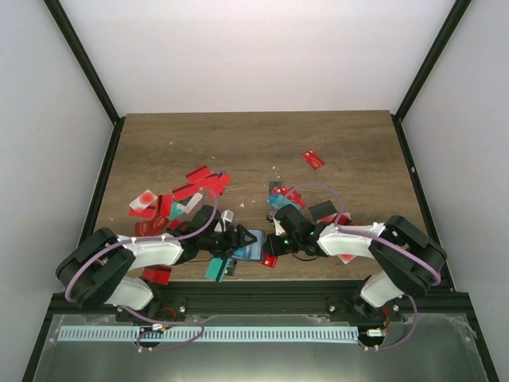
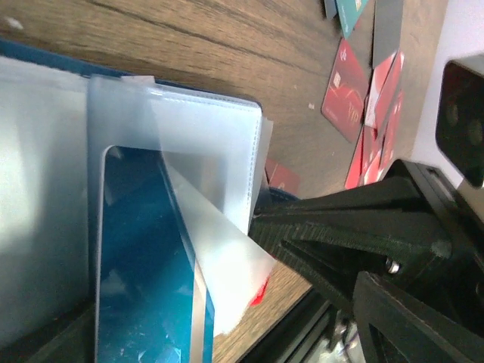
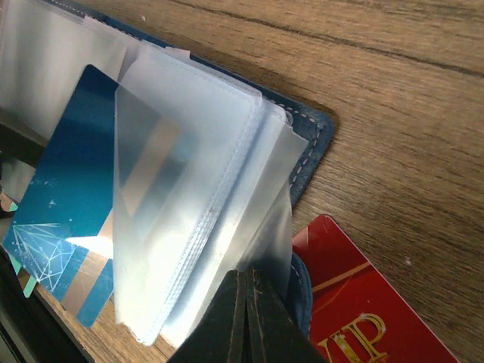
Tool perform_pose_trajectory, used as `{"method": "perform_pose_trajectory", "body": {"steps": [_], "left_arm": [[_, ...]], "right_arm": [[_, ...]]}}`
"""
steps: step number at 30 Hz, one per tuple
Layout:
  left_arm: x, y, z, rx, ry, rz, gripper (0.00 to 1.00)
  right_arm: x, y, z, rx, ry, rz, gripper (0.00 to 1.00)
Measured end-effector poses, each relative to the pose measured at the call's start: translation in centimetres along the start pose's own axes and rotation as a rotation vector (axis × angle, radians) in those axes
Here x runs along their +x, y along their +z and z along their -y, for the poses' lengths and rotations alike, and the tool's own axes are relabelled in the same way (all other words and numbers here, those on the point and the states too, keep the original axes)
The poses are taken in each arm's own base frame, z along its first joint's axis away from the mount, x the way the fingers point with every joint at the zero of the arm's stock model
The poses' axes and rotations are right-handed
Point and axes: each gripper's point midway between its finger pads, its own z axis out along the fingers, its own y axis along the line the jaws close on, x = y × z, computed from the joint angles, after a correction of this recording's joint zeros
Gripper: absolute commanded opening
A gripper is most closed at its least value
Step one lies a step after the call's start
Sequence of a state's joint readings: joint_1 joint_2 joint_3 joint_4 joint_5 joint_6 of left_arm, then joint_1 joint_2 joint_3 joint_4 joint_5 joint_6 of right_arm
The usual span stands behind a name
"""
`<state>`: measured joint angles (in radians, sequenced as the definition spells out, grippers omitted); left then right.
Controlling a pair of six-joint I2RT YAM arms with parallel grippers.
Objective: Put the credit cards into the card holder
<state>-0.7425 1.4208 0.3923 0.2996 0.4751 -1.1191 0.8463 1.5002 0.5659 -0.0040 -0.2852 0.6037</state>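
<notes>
Currently: insertion step. Card holder (image 3: 311,142) open, table (image 3: 393,83) near centre; teal card (image 3: 57,204) half inside clear sleeve (image 3: 189,197). Right end effector (image 3: 244,281) pinches sleeves; left end effector (image 1: 231,240) wide open. Next: seat card fully.

Far table (image 1: 254,131): passage is left free. Near centre is blocked by credit cards (image 1: 203,181), card holder (image 1: 249,253), left arm (image 1: 151,251), right arm (image 1: 350,239).

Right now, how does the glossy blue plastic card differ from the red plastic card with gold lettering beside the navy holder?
The glossy blue card bears a pale diamond drawing; the red card bears gold letters. The blue card sits partly under a clear sleeve of the navy holder; the red card lies flat on the wooden table, outside the sleeves. Both are thin, round-cornered rectangles.
</notes>
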Motion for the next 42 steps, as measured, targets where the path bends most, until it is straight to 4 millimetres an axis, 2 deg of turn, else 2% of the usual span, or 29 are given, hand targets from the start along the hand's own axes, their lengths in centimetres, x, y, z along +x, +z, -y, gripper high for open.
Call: {"method": "perform_pose_trajectory", "body": {"steps": [3, 12, 25, 32, 37, 42], "left_arm": [[0.1, -0.4, 0.2, -0.013, 0.028, -0.003, 0.89], [-0.2, 0.1, 0.3, -0.046, 0.044, -0.016, 0.88], [-2.6, 2.4, 1.7, -0.093, 0.046, 0.003, 0.81], [-3.2, 3.9, 2.7, -0.112, 0.081, -0.009, 0.81], [-3.2, 4.0, 2.8, -0.155, 0.127, -0.017, 0.87], [-2.8, 3.0, 2.3, -0.202, 0.167, -0.019, 0.99]], "right_arm": [[0.0, 0.0, -0.1, 0.003, 0.000, -0.006, 0.01], [0.0, -0.1, -0.1, 0.008, 0.002, -0.012, 0.01], [0.1, -0.1, -0.8, -0.033, -0.003, -0.019, 0.01], [0.0, -0.1, -1.1, -0.044, -0.007, -0.018, 0.01], [0.0, -0.1, -0.7, -0.024, -0.016, -0.015, 0.01], [-0.2, -0.9, -0.2, -0.004, -0.025, 0.007, 0.01]]}}
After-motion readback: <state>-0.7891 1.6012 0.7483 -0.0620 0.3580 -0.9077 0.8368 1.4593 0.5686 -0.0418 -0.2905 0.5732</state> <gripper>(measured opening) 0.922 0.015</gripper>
